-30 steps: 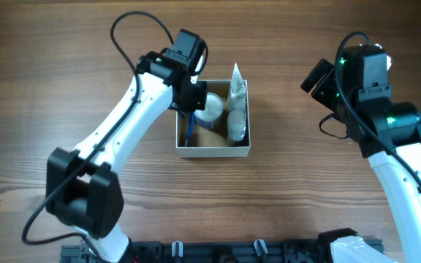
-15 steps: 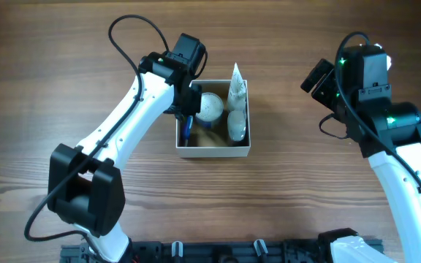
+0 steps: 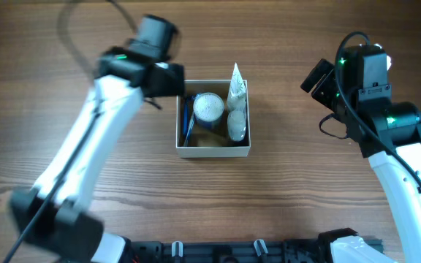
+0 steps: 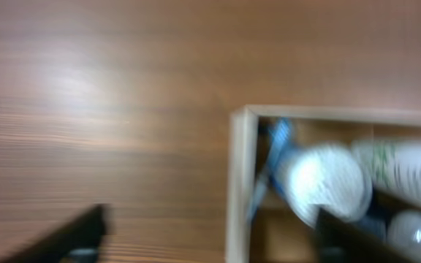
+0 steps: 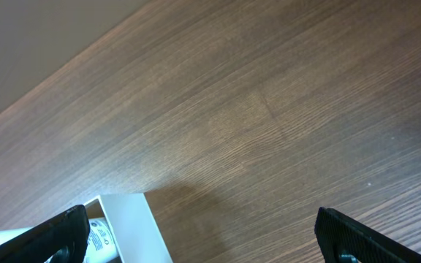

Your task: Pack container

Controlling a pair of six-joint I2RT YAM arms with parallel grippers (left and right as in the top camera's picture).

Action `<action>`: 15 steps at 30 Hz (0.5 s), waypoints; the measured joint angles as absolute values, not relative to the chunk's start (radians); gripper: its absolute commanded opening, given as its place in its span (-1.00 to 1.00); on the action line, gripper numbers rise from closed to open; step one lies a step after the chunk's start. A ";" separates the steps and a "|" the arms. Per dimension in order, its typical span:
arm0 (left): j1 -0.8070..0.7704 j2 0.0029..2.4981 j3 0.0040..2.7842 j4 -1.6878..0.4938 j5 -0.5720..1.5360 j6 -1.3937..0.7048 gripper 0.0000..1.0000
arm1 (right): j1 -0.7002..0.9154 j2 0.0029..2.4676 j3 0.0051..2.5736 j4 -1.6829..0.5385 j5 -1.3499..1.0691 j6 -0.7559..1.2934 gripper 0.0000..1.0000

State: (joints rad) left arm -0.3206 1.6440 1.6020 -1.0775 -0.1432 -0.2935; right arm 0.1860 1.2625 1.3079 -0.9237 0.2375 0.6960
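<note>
The container [image 3: 213, 150] is a white-walled square box with a tan inside at the table's middle. It holds a blue pen [image 3: 187, 120] along its left wall, a white-lidded blue jar [image 3: 207, 107], a white tube [image 3: 236, 89] and a round pale item [image 3: 236, 126]. My left gripper [image 3: 172, 82] hovers blurred over the box's upper left corner. In the left wrist view it [image 4: 218, 245] is open, straddling the container's left wall [image 4: 241, 183], with nothing between the fingers, above the pen [image 4: 272, 157] and jar [image 4: 327, 183]. My right gripper [image 3: 314, 77] stays open, right of the box.
The right wrist view shows bare wood between the open right gripper [image 5: 214, 241], with the container's white corner [image 5: 130, 226] and the tube's end [image 5: 97, 235] at lower left. Wood-grain table [image 3: 50, 146] surrounds the box on all sides.
The left gripper opened and let go of the blue pen, which now lies inside the container along its left wall. The left arm lifted and swung up and left. The right arm has not moved.
</note>
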 measured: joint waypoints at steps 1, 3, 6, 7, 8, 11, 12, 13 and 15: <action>-0.291 1.606 1.607 -1.077 -0.163 -0.294 0.99 | 0.186 1.262 1.308 -0.924 0.237 0.696 1.00; -0.225 1.540 1.615 -1.077 -0.194 -0.293 0.99 | 0.186 1.262 1.308 -0.923 0.237 0.696 0.99; -0.160 1.485 1.620 -1.078 -0.221 -0.294 0.99 | 0.186 1.262 1.308 -0.924 0.237 0.696 0.99; -0.147 1.476 1.620 -1.079 -0.224 -0.294 0.99 | 0.186 1.262 1.308 -0.923 0.237 0.696 1.00; -0.134 1.468 1.621 -1.079 -0.229 -0.294 1.00 | 0.186 1.262 1.308 -0.923 0.237 0.696 1.00; -0.122 1.466 1.621 -1.081 -0.239 -0.294 1.00 | 0.186 1.262 1.308 -0.924 0.237 0.696 1.00; -0.122 1.467 1.621 -1.081 -0.239 -0.294 0.99 | 0.186 1.262 1.308 -0.924 0.237 0.696 1.00; -0.122 1.468 1.621 -1.081 -0.239 -0.294 0.99 | 0.186 1.262 1.308 -0.924 0.237 0.696 0.99; -0.122 1.468 1.621 -1.081 -0.239 -0.294 0.99 | 0.186 1.262 1.308 -0.924 0.237 0.696 1.00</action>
State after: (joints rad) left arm -0.1223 1.4677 1.6207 -1.0809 -0.2390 -0.2935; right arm 0.1860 1.2625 1.3079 -0.9237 0.2375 0.6960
